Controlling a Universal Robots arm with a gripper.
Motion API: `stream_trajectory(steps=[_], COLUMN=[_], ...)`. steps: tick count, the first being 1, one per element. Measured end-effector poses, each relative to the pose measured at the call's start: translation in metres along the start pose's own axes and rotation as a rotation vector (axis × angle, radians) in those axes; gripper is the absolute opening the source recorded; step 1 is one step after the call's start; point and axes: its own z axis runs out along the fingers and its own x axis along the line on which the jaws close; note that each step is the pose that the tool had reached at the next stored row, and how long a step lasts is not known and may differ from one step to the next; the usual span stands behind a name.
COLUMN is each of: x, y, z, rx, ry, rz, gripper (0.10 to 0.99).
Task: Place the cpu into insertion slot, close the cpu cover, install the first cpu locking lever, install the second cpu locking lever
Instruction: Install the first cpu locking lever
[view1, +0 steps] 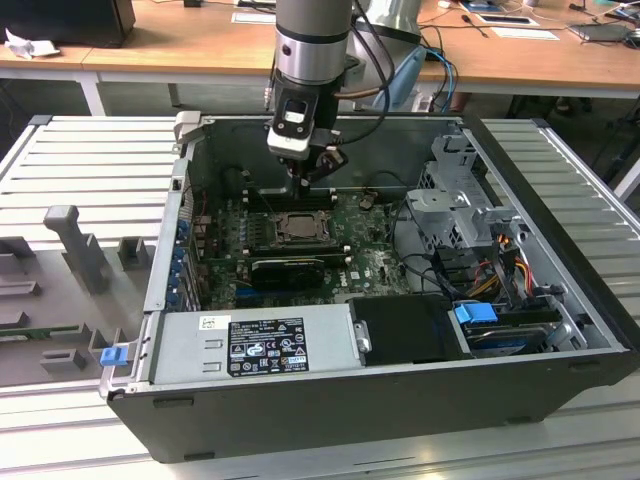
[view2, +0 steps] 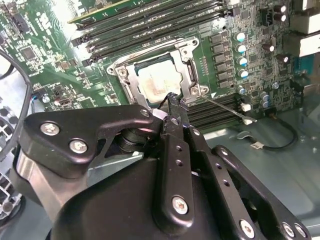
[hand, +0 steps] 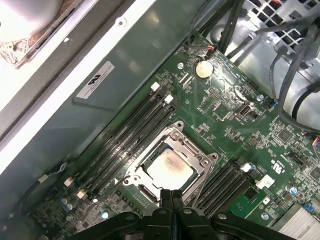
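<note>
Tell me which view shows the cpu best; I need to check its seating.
The first wrist view: the cpu shows almost its whole pale face, unobstructed. In the second wrist view the gripper hides one corner of it. The exterior view shows it from afar, below the gripper.

You've got the tan-silver square cpu (hand: 169, 167) in the dark-rimmed square insertion slot (view2: 121, 72), w/ the dark-silver metal-frame cpu cover (hand: 191, 151) flat around it. Long black memory slots (hand: 125, 145) flank the slot on opp. sides. Black gripper (view2: 172, 97) hangs at the slot's edge, next to a thin wire lever (view2: 227, 107). Exterior view: grey box power supply (view1: 255, 345) in front of the green board (view1: 370, 255), metal drive cage (view1: 465, 205) to the exterior view's right.
</note>
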Motion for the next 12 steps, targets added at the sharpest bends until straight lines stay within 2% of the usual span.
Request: stream_trajectory(steps=[3,5,9,12], x=[0.0,0.0,0.0,0.0], y=[0.0,0.0,0.0,0.0], z=[0.0,0.0,0.0,0.0], rx=[0.001,0.003,0.005,0.007], ry=[0.0003,0.0006,0.0009,0.0013], rz=[-0.05,-0.113,-0.169,-0.231], gripper=[0.106,0.106,0.106,0.106])
